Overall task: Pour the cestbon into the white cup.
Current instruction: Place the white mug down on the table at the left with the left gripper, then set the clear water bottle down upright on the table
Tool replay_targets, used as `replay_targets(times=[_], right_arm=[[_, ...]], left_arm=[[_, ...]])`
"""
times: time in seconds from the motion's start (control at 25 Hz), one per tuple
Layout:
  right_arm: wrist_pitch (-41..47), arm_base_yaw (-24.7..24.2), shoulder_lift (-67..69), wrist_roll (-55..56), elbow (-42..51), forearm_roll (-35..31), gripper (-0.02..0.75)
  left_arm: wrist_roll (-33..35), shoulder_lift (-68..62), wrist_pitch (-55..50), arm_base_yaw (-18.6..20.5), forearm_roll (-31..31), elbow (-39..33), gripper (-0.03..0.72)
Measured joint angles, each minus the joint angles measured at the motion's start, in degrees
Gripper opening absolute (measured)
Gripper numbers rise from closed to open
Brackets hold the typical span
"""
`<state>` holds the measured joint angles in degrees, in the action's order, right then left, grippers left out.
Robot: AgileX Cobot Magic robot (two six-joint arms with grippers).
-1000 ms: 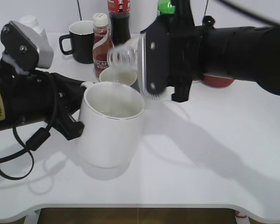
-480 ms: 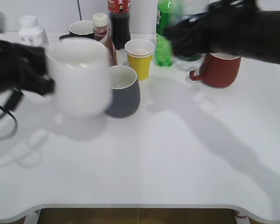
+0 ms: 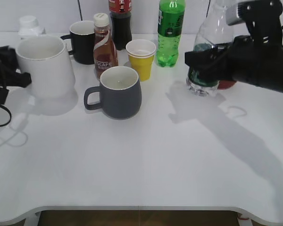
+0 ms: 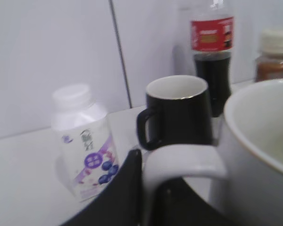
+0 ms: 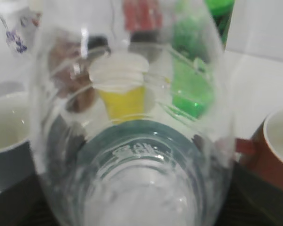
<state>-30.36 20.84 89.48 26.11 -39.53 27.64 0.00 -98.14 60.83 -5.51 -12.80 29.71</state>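
Observation:
The white cup (image 3: 45, 66) is held above the table at the far left. My left gripper (image 3: 16, 77) is shut on its handle, which shows at the bottom centre of the left wrist view (image 4: 184, 160). The cestbon (image 3: 205, 52), a clear ribbed bottle with a dark green label, stands upright at the right, in front of a red mug. My right gripper (image 3: 212, 59) is shut around its middle. In the right wrist view the cestbon (image 5: 137, 155) fills the frame, mouth away from the camera.
A grey mug (image 3: 118, 92) stands mid-table, with a yellow paper cup (image 3: 141, 57), brown coffee bottle (image 3: 103, 44), black mug (image 3: 82, 41), cola bottle (image 3: 120, 19) and bright green soda bottle (image 3: 170, 30) behind. A white yoghurt bottle (image 4: 85, 141) stands back left. A red mug (image 5: 273, 150) stands behind the cestbon.
The cestbon was tipped over the white cup near the centre. Now the cup has moved left and is still held above the table, and the cestbon has swung right and stands upright.

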Motion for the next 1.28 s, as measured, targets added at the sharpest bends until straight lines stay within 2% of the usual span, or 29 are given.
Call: replay_targets(times=[0.24, 0.52, 0.6, 0.84, 0.96, 1.28], right_arm=[[-0.11, -0.07, 0.53, 0.07, 0.13, 0.87, 0.486], [-0.06, -0.07, 0.53, 0.13, 0.13, 1.05, 0.486], [-0.06, -0.07, 0.59, 0.13, 0.13, 1.05, 0.486], [-0.06, -0.07, 0.7, 0.3, 0.13, 1.1, 0.486], [-0.06, -0.07, 0.77, 0.38, 0.13, 1.1, 0.486], [-2.52, -0.07, 5.79, -0.09, 0.13, 1.1, 0.486]], left_arm=[[0.43, -11.98, 4.18, 0.34, 1.86, 1.3, 0.029], [0.0, -14.19, 6.56, 0.34, 1.98, 1.59, 0.031], [0.0, -14.19, 7.41, 0.34, 1.98, 0.51, 0.051], [0.0, -13.88, 8.65, 0.34, 1.87, -2.47, 0.218], [-0.3, -12.95, 8.78, 0.34, 1.92, -3.83, 0.244], [-0.3, -8.6, 8.51, 0.34, 2.47, -9.33, 0.252]])
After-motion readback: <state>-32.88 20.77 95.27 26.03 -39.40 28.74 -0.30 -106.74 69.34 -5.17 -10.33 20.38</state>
